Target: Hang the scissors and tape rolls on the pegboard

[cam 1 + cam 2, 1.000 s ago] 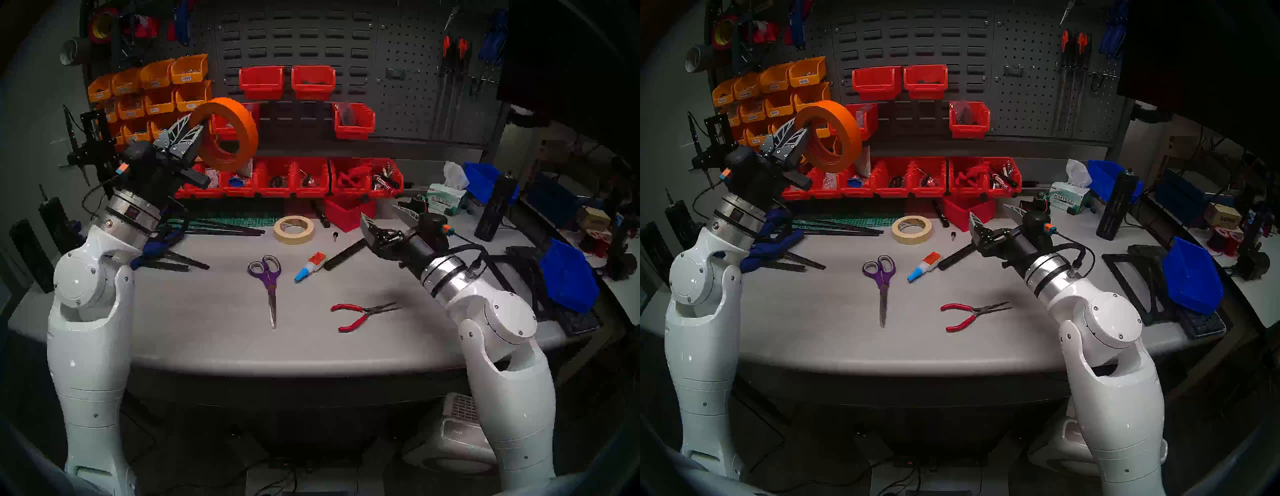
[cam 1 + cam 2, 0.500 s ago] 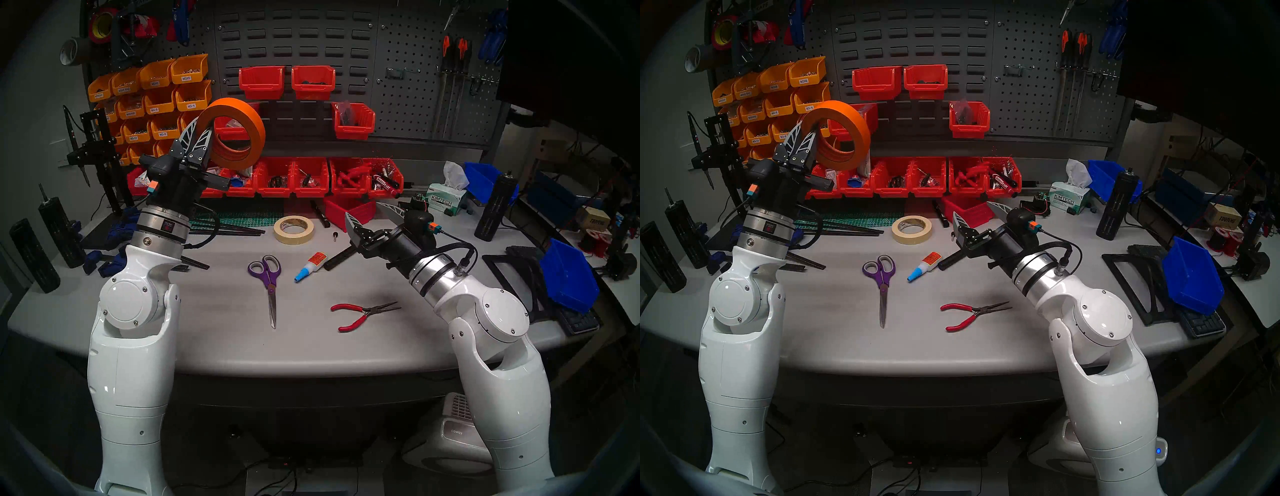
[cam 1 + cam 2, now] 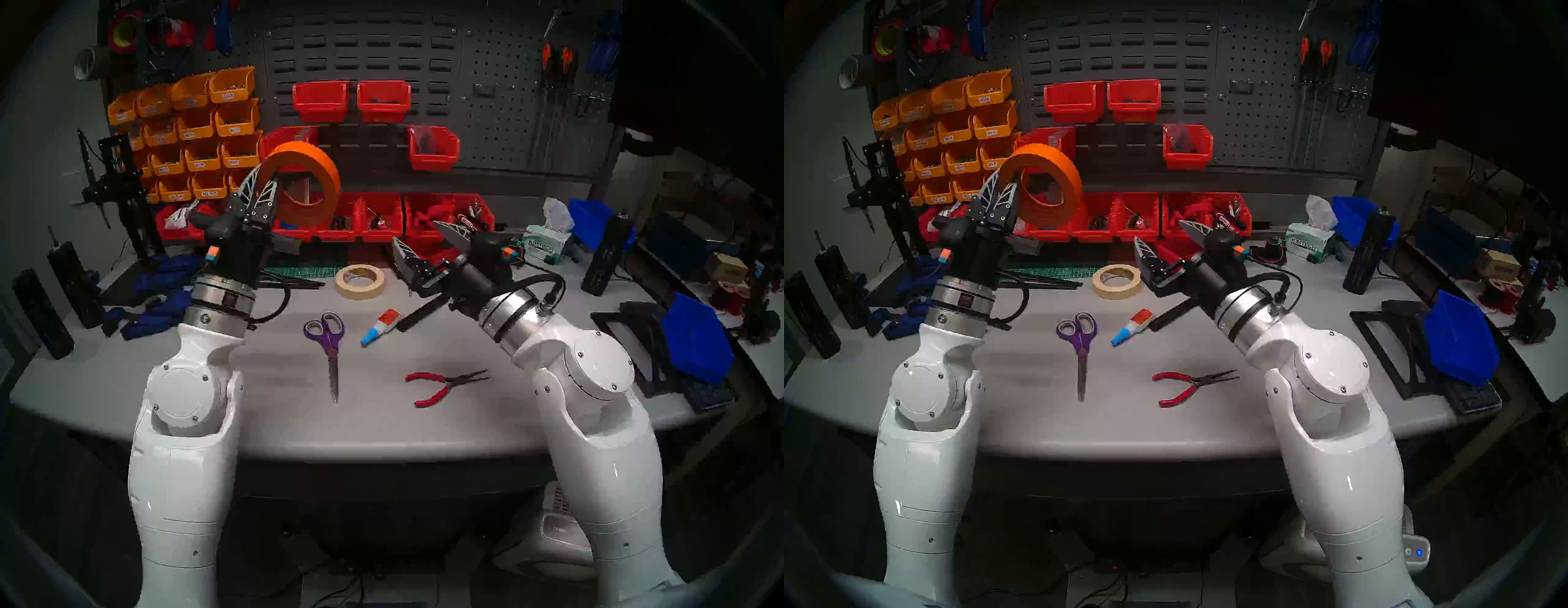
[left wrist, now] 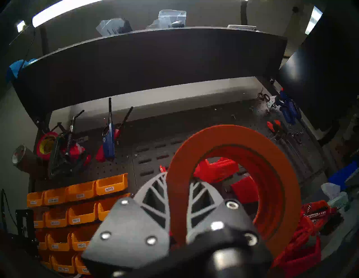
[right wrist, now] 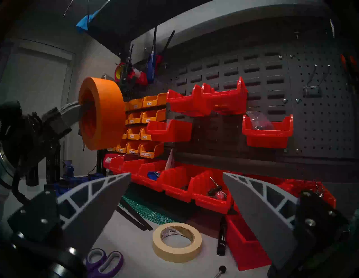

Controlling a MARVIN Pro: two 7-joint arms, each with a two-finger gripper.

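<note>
Orange roll (image 3: 306, 187) has sunk toward grey worktop (image 3: 263, 407), bins (image 3: 384, 99) behind

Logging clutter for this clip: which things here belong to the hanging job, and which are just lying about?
Job:
- orange tape roll, held up by the left gripper
- cream tape roll, flat on the table
- scissors, flat on the table
- pegboard

Lying about:
- red-handled pliers
- glue bottle
- tissue box
- red bins
</note>
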